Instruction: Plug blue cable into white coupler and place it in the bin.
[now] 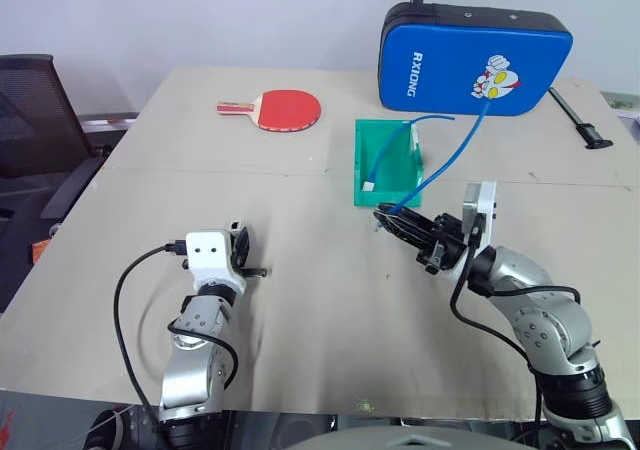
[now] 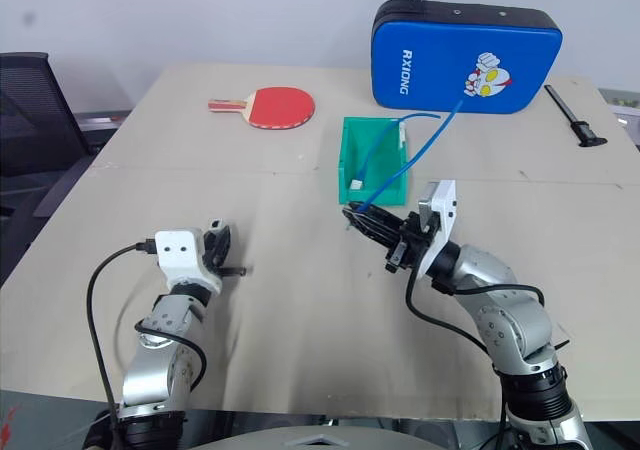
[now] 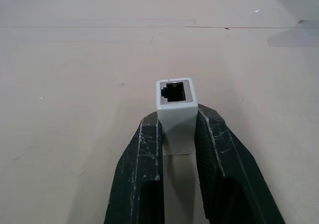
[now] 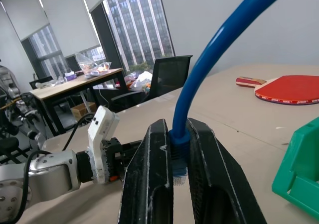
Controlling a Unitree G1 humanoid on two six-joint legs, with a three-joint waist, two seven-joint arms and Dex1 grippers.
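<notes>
In the left wrist view my left gripper [image 3: 175, 124] is shut on the white coupler [image 3: 175, 100], which sits low over the table with its dark socket facing up toward the wrist camera. My right gripper [image 4: 177, 130] is shut on the blue cable [image 4: 209, 69] just behind its clear plug [image 4: 178, 174]. In the head view the right gripper [image 1: 388, 216] hovers just in front of the green bin [image 1: 362, 170]. From there the cable [image 1: 462, 150] arcs up and back toward the blue case. The left gripper [image 1: 252, 260] sits at the near left, well apart from the right one.
Another blue cord with a white end [image 1: 372, 183] lies in the bin. Behind it stands a big blue padded case [image 1: 475, 60]. A red paddle [image 1: 285, 108] lies at the far left. A black tool [image 1: 580, 120] lies at the far right, and a black chair [image 1: 30, 120] stands off the table's left.
</notes>
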